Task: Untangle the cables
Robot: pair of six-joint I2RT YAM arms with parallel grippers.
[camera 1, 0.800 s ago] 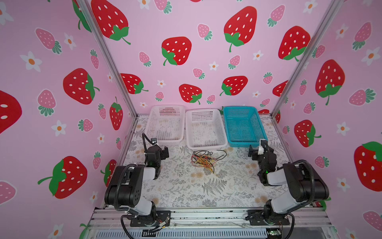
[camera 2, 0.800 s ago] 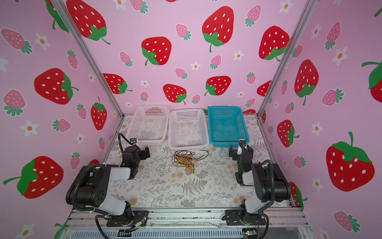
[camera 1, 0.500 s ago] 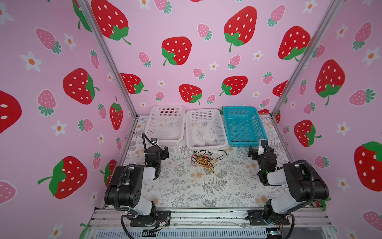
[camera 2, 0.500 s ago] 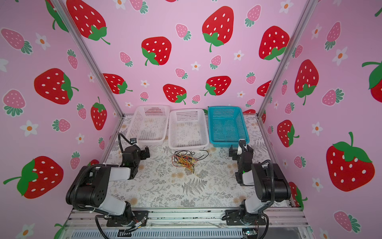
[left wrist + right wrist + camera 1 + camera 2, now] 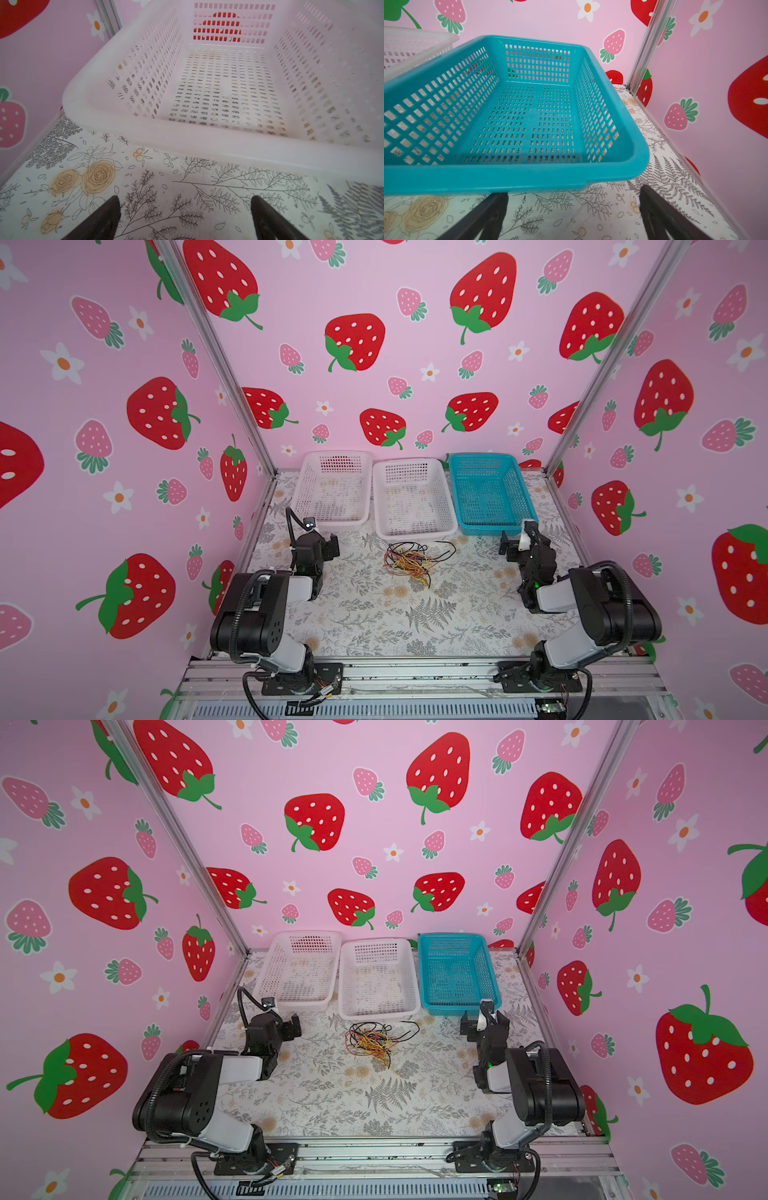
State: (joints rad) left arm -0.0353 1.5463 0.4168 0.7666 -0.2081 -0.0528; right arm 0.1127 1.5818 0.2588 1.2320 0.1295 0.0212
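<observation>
Task unstarted: thin black, yellow and red cables (image 5: 409, 563) lie in one knot on the floral counter (image 5: 374, 614), just before the middle white mesh basket (image 5: 411, 532). Your left pincer (image 5: 185, 202) and right pincer (image 5: 573, 194) gape apart, empty, well off. All untangling remains.

Table (image 5: 374, 614) bare left, right and in front of cables (image 5: 409, 562): open approach on those sides. Just behind cables, middle white basket (image 5: 415, 534) wall blocks; pale pink basket (image 5: 332, 525) behind-left, teal basket (image 5: 494, 529) behind-right.
</observation>
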